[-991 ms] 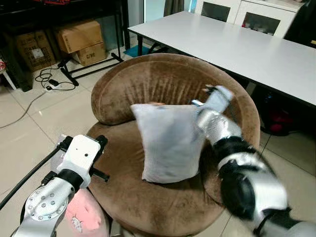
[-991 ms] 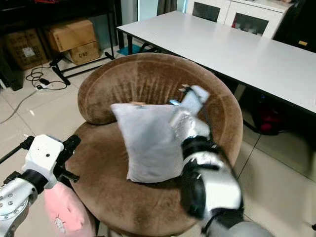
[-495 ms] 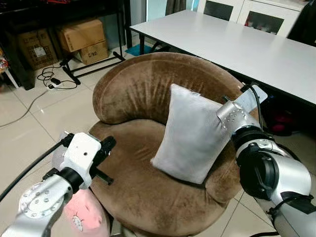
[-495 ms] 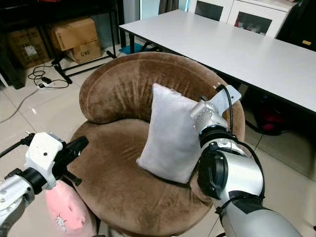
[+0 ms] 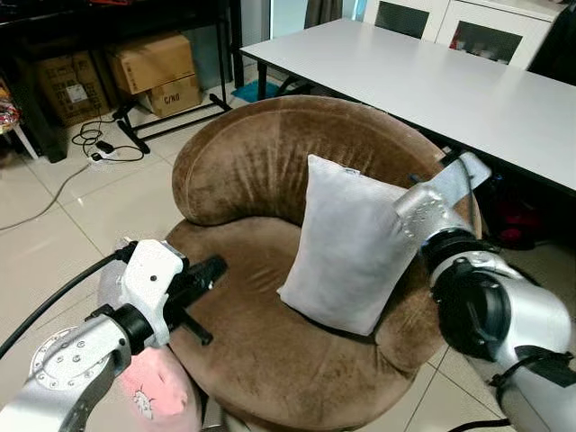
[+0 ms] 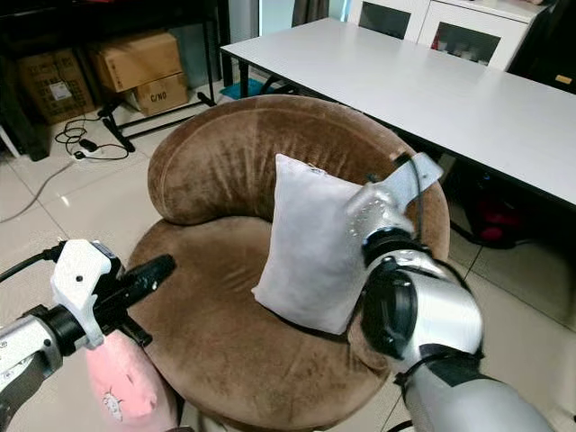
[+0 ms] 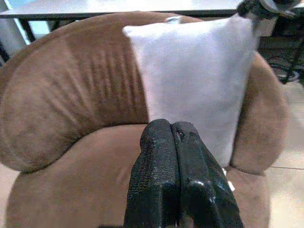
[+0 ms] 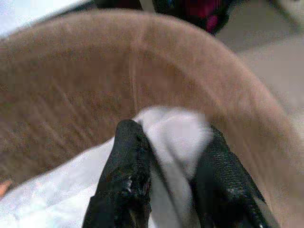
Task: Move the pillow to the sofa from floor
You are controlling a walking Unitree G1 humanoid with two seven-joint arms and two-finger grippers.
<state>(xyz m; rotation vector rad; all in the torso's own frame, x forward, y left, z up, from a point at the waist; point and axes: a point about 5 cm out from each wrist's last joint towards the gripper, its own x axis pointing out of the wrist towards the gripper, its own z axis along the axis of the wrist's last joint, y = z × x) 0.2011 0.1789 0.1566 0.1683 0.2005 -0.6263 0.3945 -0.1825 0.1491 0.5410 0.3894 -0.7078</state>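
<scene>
**Pinching a grey pillow's corner against a round brown sofa**

Pinching a fold of cloth, the right gripper (image 8: 166, 175) has its two black fingers (image 8: 124, 166) closed on the upper right corner of the pillow (image 5: 346, 243). The pillow stands tilted on the seat of the sofa (image 5: 261, 153), leaning back against the curved backrest on the right side, its lower edge resting on the cushion. It looks light and soft, bunching where it is gripped, so a corner or edge pinch seems enough to carry it; a grip on the flat middle would likely slip.

The left gripper (image 7: 175, 137) hangs at the near left rim of the seat with its fingers pressed together, holding nothing.

The sofa is a low, round, plush brown chair on pale floor tiles. A pink cushion (image 5: 157, 396) lies on the floor near left. A long white table (image 5: 432, 81) stands behind, and cardboard boxes (image 5: 153, 67) sit far left beside cables.
</scene>
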